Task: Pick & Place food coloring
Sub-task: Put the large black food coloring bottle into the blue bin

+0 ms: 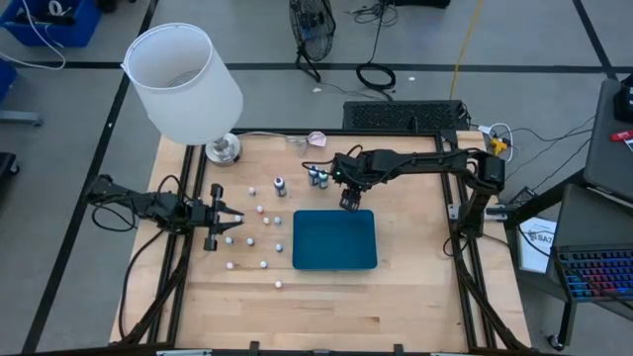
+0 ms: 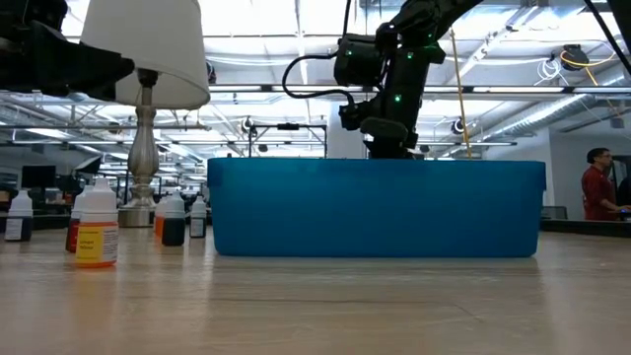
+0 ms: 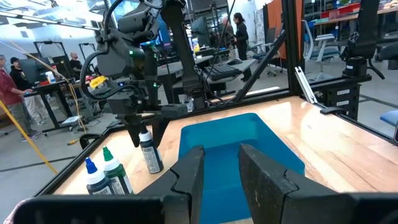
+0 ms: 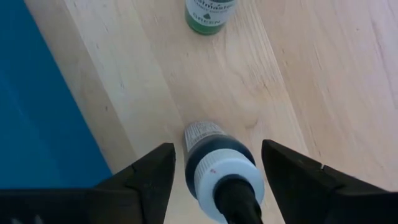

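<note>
Directly beneath the right gripper stands a dark food coloring bottle with a white collar and black tip, between fingers that are spread apart and not touching it. Largest on the table is the teal-blue tray, near the middle; this bottle stands on the bare wood just beyond the tray's far edge. A white-shaded lamp stands at the far left corner. The left gripper waits raised at the table's left side, its fingers slightly apart and empty. More bottles stand far of the tray, and small white-capped bottles stand scattered left of it.
</note>
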You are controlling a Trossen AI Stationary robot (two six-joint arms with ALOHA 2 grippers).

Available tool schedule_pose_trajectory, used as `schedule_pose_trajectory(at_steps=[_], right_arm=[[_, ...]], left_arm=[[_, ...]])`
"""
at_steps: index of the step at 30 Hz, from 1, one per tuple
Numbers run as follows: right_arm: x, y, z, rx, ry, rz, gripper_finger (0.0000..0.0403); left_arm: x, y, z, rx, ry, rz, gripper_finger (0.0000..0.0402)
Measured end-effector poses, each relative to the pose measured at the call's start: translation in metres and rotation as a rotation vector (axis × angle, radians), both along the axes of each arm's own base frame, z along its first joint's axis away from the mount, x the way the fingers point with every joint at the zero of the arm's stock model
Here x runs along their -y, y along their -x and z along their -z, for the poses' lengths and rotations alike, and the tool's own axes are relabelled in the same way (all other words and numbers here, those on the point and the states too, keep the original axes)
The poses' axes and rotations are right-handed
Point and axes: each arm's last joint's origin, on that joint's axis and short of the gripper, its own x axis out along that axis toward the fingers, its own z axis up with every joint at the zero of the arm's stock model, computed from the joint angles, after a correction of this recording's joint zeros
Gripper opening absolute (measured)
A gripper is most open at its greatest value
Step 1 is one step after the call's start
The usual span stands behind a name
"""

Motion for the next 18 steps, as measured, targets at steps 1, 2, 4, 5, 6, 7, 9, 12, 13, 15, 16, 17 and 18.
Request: schedule_pose_trajectory(at_steps=[1,2,4,5,6,7,9,12,13,15,16,17,18], right_arm=[[0.0000,0.0000,0.0000,0.000,0.000,0.000,0.0220],[0.0000,0.0000,0.0000,0.000,0.000,0.000,0.0217],[0.0000,0.0000,0.0000,0.000,0.000,0.000,0.0210],[0.0000,0.0000,0.0000,0.000,0.000,0.000,0.0208],[0.0000,0.0000,0.0000,0.000,0.000,0.000,0.0206],[0.0000,0.0000,0.0000,0.000,0.000,0.000,0.0204],[0.0000,0.0001,0.0000,-0.001,0.001,0.000,0.0203],[0.0000,0.0001,0.0000,0.000,0.000,0.002,0.0203],[0.0000,0.0001,0.0000,0.000,-0.001,0.007,0.0203],[0.0000,0.0002,0.0001,0.001,-0.004,0.016,0.0203],[0.0000,0.0003,0.0001,0.000,-0.004,0.016,0.0202],[-0.0001,0.0005,0.0001,-0.002,-0.005,0.017,0.0202],[-0.0002,0.0009,0.0004,-0.006,-0.007,0.018,0.0201]], left_arm=[[0.0000,0.0000,0.0000,0.000,0.000,0.000,0.0106],[0.0000,0.0000,0.0000,0.000,0.000,0.000,0.0106],[0.0000,0.0000,0.0000,0.000,0.000,0.000,0.0106],[0.0000,0.0000,0.0000,0.000,0.000,0.000,0.0106],[0.0000,0.0000,0.0000,0.000,0.000,0.000,0.0106],[0.0000,0.0000,0.0000,0.000,0.000,0.000,0.0106],[0.0000,0.0000,0.0000,0.000,0.000,0.000,0.0106],[0.0000,0.0000,0.0000,0.000,0.000,0.000,0.0106],[0.0000,0.0000,0.0000,0.000,0.000,0.000,0.0106],[0.0000,0.0000,0.0000,0.000,0.000,0.000,0.0106],[0.0000,0.0000,0.0000,0.000,0.000,0.000,0.0106],[0.0000,0.0000,0.0000,0.000,0.000,0.000,0.0106],[0.0000,0.0000,0.0000,0.000,0.000,0.000,0.0106]])
